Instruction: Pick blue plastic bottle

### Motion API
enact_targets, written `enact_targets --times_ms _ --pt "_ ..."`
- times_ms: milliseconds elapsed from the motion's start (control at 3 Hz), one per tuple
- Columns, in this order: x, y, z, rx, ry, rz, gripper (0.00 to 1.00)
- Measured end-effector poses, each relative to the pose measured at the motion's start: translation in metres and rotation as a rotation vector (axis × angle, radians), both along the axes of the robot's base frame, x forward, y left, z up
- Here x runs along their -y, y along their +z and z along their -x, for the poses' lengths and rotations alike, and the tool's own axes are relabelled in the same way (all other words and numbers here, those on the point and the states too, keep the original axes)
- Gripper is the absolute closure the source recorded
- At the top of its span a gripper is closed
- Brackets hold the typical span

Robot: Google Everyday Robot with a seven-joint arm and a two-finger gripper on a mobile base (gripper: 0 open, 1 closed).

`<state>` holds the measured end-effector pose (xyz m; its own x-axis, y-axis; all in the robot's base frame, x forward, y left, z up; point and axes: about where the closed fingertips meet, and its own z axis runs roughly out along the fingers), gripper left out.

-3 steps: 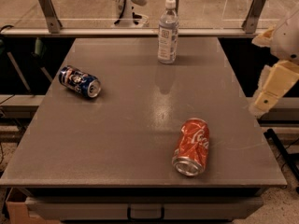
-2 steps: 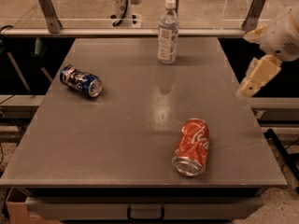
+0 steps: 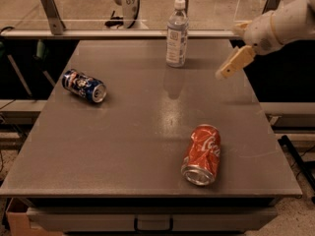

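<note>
The blue plastic bottle (image 3: pixel 177 33) stands upright at the far middle of the grey table (image 3: pixel 138 132). It is clear and bluish, with a white cap and a pale label. My gripper (image 3: pixel 230 64) comes in from the right on a cream-coloured arm. It hangs above the table's far right part, to the right of the bottle and a little nearer than it. It is apart from the bottle and holds nothing.
A blue soda can (image 3: pixel 84 85) lies on its side at the left of the table. A red Coca-Cola can (image 3: pixel 202 154) lies on its side at the front right. A rail with metal posts (image 3: pixel 49 10) runs behind the far edge.
My gripper has moved left and farther in over the table, from beyond the right edge towards the bottle. The bottle and both cans have not moved.
</note>
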<state>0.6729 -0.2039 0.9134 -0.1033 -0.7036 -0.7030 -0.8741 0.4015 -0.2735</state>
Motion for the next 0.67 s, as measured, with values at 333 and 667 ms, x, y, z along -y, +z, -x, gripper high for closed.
enact_targets --times_ms 333,667 --pt "-0.03 0.003 -0.044 0.036 0.006 -0.149 0.0" --pt "-0.068 0.013 -0.075 0.051 0.024 -0.295 0.0"
